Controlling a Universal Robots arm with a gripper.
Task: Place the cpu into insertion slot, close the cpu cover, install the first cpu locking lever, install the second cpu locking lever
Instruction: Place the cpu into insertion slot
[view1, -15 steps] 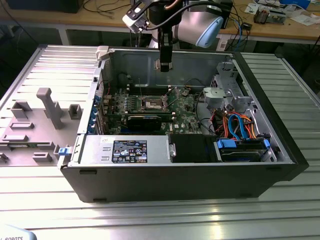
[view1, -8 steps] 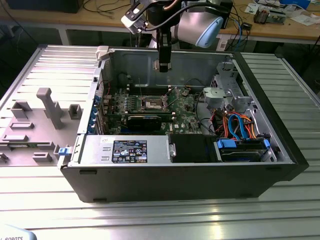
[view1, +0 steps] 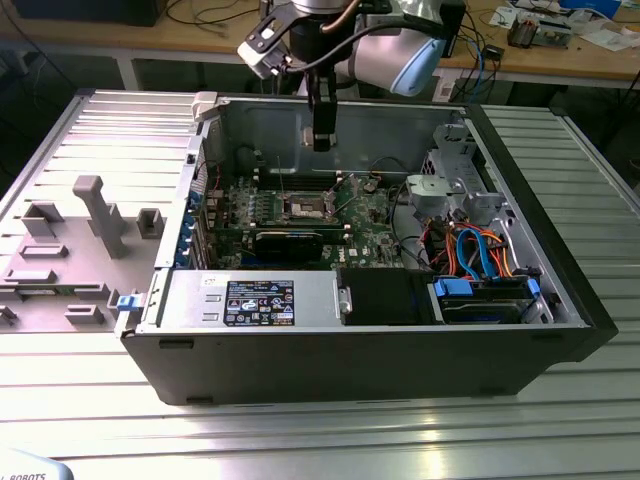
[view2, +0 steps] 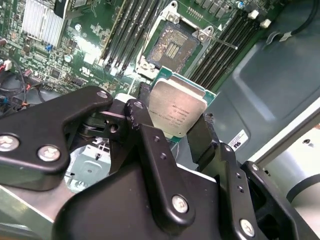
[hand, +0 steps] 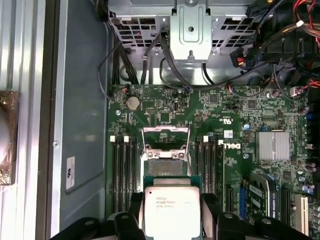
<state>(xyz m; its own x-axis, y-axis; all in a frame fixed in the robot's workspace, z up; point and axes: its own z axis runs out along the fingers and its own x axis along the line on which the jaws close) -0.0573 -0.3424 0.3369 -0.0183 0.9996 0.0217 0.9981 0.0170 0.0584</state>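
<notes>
Black hand (view2: 171, 121) pinching shiny square cpu (view2: 178, 106), dark-centred insertion slot (view2: 172, 47)

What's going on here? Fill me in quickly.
The arm's gripper holds the cpu above the motherboard inside the open case. The insertion slot is bare and the cpu cover stands open, so the cpu is not yet placed.

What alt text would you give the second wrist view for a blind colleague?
The gripper is shut on the cpu, silver top facing the camera, held clear of the green motherboard. Beyond it the insertion slot lies empty, with memory slots on both sides.
</notes>
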